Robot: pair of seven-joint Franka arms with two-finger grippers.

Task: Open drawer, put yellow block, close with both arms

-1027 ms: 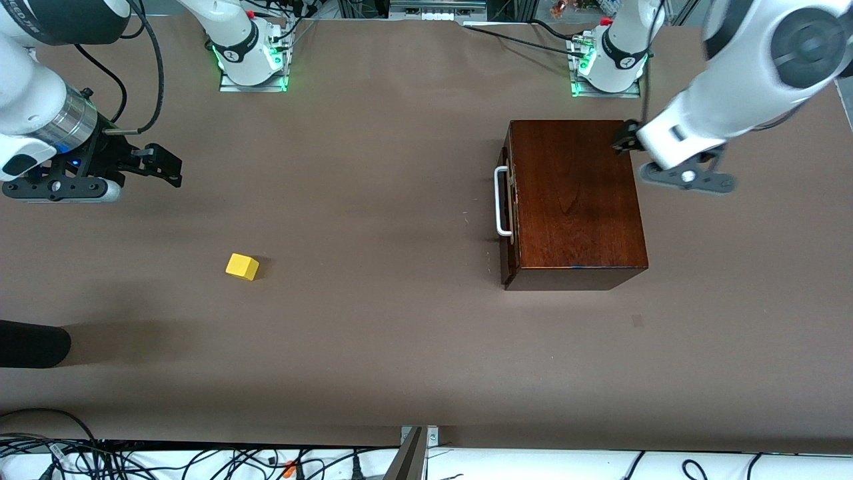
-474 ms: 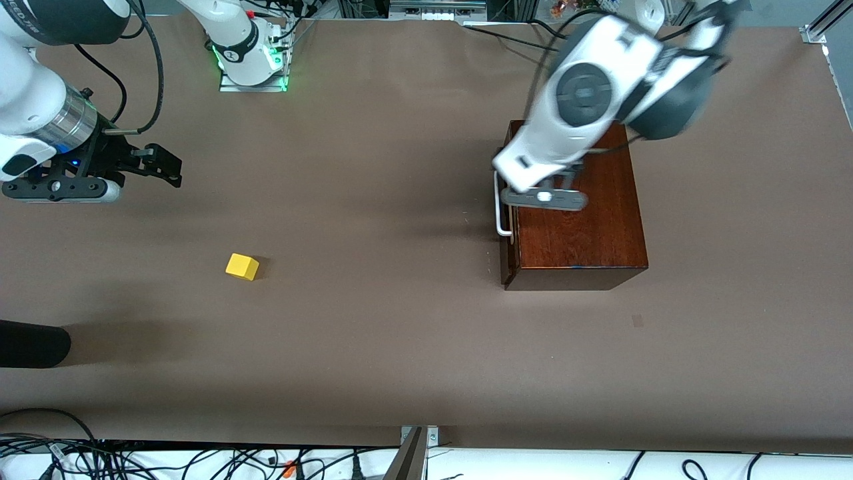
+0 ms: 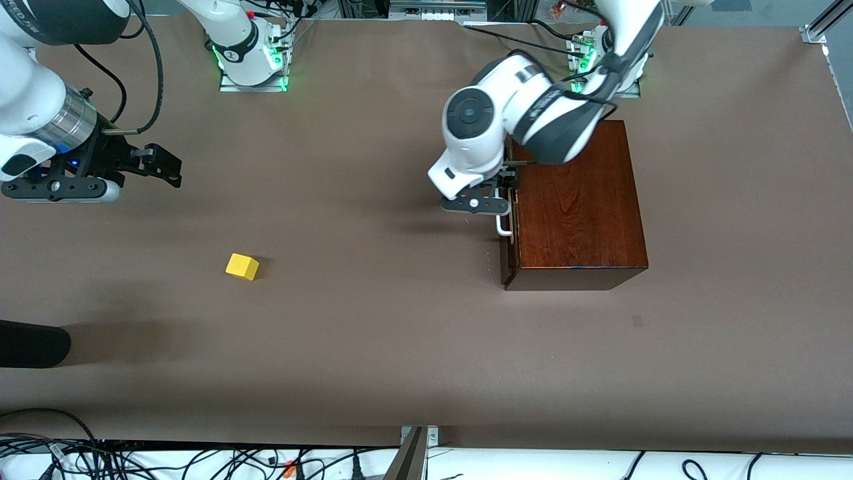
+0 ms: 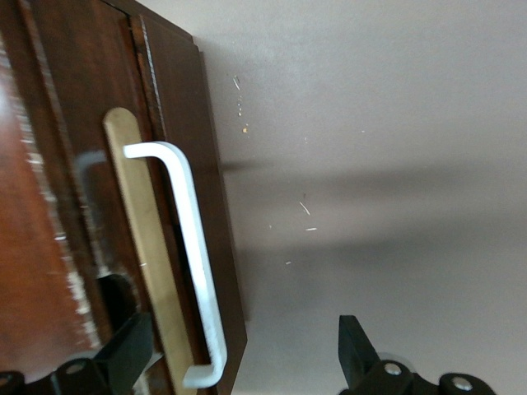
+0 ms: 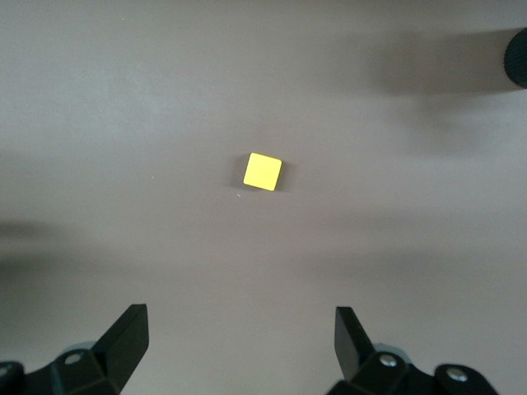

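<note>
left gripper (image 4: 239, 366): jaws apart, straddling handle (image 3: 501, 229), prob so it can pull.
drawer (image 3: 510, 213): closed.
block (image 3: 242, 267): on table, near right arm's end.
right gripper (image 5: 239, 350): spread, empty, waiting over block.

A brown table covering (image 3: 373, 347) spans the work surface. A black rounded object (image 3: 30, 343) lies at the right arm's end. Tangled cables (image 3: 133, 460) run along the near edge.
</note>
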